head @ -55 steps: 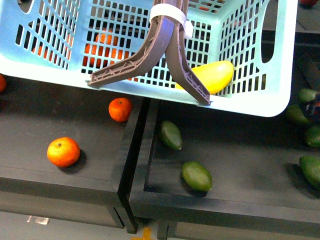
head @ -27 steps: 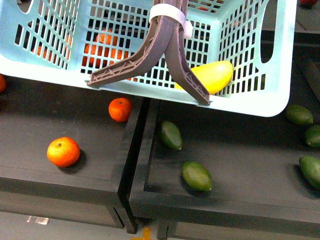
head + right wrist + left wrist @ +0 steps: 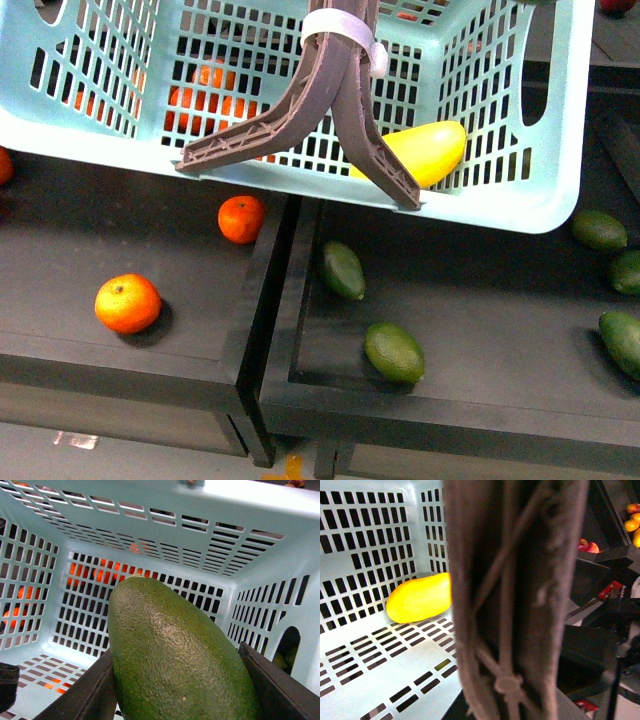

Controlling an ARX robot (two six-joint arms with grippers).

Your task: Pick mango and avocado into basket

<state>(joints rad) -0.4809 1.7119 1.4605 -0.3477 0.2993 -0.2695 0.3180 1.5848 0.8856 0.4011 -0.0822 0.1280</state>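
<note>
**Right tool** [image 3: 176,682]: pressed in on the avocado [image 3: 165,630], clamping it from both flanks. The fruit's long axis runs out ahead of the tool. The avocado hangs over the open basket [image 3: 250,510], above the slotted floor, and touches nothing but the tool. Only the avocado's end shows in the front view, at the top edge.

**Left tool:** closed on the brown handle, its fingertips just visible on both sides. The brown handle [image 3: 510,600] fills the left wrist view, very close to the lens.

**Mango** [image 3: 425,150]: lies inside the basket, on the floor against the lattice wall near a corner.

**Handling, avocado (judgement):**
- Weight is probably moderate. The skin is firm and pebbled, so friction on the tool should be fair.
- The body is oval and tapers, so a hold off the thickest section tends to squeeze it out endwise. The correct hold is across the widest part, as it looks here.
- The flesh bruises under hard clamping or a long fall. Release should be made low over the floor and clear of the mango.

**Handling, mango (judgement):** smoother and likely more slippery, with soft flesh. The avocado should not land on it.

More avocados [image 3: 394,352] lie on the worktop [image 3: 480,310] below the basket.
</note>
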